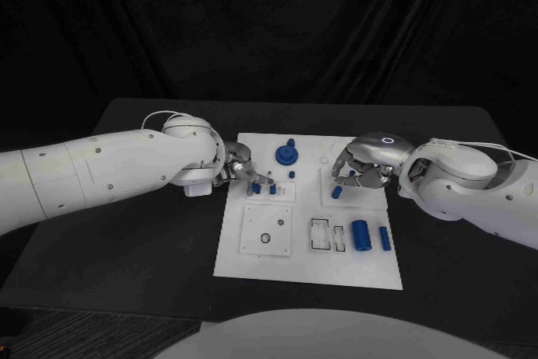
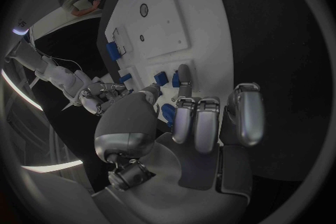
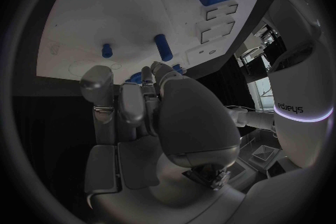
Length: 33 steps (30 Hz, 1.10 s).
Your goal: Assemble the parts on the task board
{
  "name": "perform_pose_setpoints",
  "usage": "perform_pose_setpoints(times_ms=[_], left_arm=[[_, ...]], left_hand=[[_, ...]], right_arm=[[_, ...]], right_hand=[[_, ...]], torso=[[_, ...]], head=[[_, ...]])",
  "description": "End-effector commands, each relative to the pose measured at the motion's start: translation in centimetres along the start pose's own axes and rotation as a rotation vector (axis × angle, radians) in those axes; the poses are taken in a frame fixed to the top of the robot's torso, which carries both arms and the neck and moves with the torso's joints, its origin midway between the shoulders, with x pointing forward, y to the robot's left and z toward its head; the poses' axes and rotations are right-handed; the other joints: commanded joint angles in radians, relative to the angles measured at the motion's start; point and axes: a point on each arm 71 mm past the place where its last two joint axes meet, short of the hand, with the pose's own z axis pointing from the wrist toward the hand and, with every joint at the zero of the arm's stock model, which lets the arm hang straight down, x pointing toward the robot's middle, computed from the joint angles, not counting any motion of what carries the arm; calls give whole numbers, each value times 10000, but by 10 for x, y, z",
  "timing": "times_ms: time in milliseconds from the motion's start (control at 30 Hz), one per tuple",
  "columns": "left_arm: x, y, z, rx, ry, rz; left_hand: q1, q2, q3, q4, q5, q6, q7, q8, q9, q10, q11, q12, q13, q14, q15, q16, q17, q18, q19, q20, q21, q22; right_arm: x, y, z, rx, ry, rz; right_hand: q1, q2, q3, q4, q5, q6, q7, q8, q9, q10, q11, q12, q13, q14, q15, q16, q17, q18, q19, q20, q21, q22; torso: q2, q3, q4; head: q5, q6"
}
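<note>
While both silver hands work the white plastic task board (image 1: pixel 253 258), left hand (image 1: pixel 238 169) reaches its small blue pegs (image 1: pixel 256 189) at 11 o'clock, probably to seat one; grasp can't tell. Right hand (image 1: pixel 365 169) over blue peg (image 1: pixel 337 192) at 1 o'clock; can't tell either.

Head camera overhead, wrist cameras close, sharing task board (image 1: pixel 309 250)
</note>
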Motion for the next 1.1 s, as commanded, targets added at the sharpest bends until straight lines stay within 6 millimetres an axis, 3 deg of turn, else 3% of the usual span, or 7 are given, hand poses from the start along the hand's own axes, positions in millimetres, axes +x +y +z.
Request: perform_pose_setpoints(times_ms=[33, 333, 933, 1100], left_arm=[[0, 1, 1, 177, -174, -108], [-3, 2, -2, 589, -698, -393], [-1, 0, -2, 688, -435, -256], [0, 3, -2, 470, -253, -184]], left_hand=[[111, 128, -102, 15, -36, 84, -8, 107, 64, 755, 10, 36, 2360, 1044, 24, 27, 2634, 87, 3, 12, 26, 1916], [590, 508, -349, 142, 45, -78, -71, 621, 769, 782, -41, 65, 2382, 1044, -18, 27, 2634, 80, 40, -25, 51, 1927], [837, 744, -404, 212, 259, -282, -62, 708, 953, 820, -43, 107, 2414, 1044, -20, 27, 2634, 73, 63, -33, 77, 1938], [1033, 835, -438, 193, 741, -326, -66, 708, 967, 805, -42, 91, 2402, 1044, -22, 27, 2634, 75, 57, -35, 66, 1934]], right_arm=[[1, -2, -1, 211, 50, 0], [1, -2, -1, 225, 47, -1], [2, -2, 0, 273, 87, -1], [2, -2, 0, 282, 97, -1]], right_hand=[[93, 5, 51, -37, 72, 36, 35, -69, -22, -60, 14, -53, 494, 54, 29, -39, -13, 165, -67, -4, -27, 951], [126, 21, 92, -72, 194, 46, 37, -78, -37, -67, 15, -62, 484, 56, 29, -45, -17, 168, -64, -4, -58, 948], [183, 66, 177, -135, 387, 61, 39, -90, -60, -77, 16, -75, 468, 56, 28, -67, -36, 175, -62, -6, -123, 940], [205, 68, 210, -170, 488, 64, 44, -96, -70, -81, 17, -80, 462, 56, 28, -76, -44, 176, -58, -7, -143, 940]], torso=[[-7, 3, -2], [-10, -6, -14], [2, -13, -8], [-2, -11, -12]], head=[[4, -2], [17, -2], [5, -2], [-3, -2]])
